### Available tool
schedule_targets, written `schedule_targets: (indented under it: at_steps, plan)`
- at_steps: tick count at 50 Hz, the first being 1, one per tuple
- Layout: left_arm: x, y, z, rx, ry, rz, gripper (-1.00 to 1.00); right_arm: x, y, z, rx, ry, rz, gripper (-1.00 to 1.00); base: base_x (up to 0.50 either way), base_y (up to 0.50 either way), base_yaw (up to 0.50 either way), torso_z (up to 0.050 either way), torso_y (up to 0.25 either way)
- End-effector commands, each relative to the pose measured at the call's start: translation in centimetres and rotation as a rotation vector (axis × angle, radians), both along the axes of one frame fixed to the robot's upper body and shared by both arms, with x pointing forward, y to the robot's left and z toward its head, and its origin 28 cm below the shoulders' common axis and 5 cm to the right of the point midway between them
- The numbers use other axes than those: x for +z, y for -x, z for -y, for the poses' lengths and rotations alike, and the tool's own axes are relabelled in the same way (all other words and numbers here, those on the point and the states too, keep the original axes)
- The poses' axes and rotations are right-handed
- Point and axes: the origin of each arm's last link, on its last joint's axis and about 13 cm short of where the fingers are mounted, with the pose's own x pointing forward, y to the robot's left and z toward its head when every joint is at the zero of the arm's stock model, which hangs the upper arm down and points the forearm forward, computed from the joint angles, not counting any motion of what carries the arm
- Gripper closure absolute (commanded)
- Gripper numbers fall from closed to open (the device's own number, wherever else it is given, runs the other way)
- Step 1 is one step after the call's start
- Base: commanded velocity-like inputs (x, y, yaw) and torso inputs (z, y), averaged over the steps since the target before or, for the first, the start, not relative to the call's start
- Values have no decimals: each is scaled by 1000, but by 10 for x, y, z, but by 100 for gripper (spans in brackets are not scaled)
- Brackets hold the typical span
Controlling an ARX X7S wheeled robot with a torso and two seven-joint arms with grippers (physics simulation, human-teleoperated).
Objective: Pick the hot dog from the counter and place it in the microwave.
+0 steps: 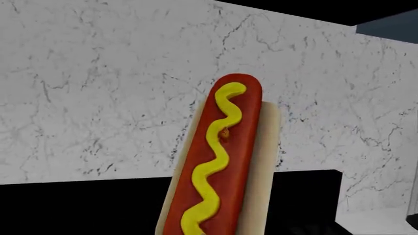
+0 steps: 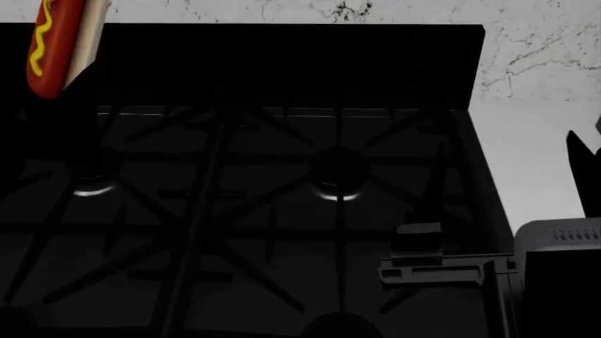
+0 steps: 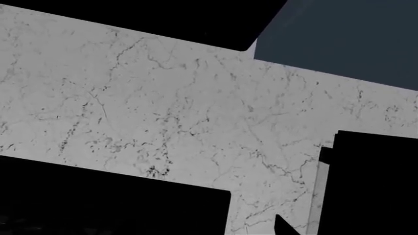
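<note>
We have the red sausage in its cream bun with mustard zigzag lifted above the black stovetop, microwaving undone, claw states untellable.

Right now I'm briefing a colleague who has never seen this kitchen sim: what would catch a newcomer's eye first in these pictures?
The hot dog stands out first: a red sausage with a yellow mustard zigzag, raised off the counter and filling the left wrist view against the veined marble wall. In the head view it shows at the upper left, above the black stovetop that fills most of the frame. A strip of white counter lies to the stovetop's right.
</note>
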Motion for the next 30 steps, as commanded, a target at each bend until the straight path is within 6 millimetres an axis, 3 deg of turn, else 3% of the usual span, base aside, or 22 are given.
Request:
schedule_targets:
  at_steps: [1,18,30]
  plan:
    - [1,10,-1,0,26,23,100,1,-1,0,4,1,3,-100,0,0,0,0,0]
    - [2,33,0,-27,41,227,100,1,1,-1,6,-1,8,-100,0,0,0,0,0]
    - [-7,40,1,-28,50,336,100,0,1,-1,7,-1,7,-100,0,0,0,0,1]
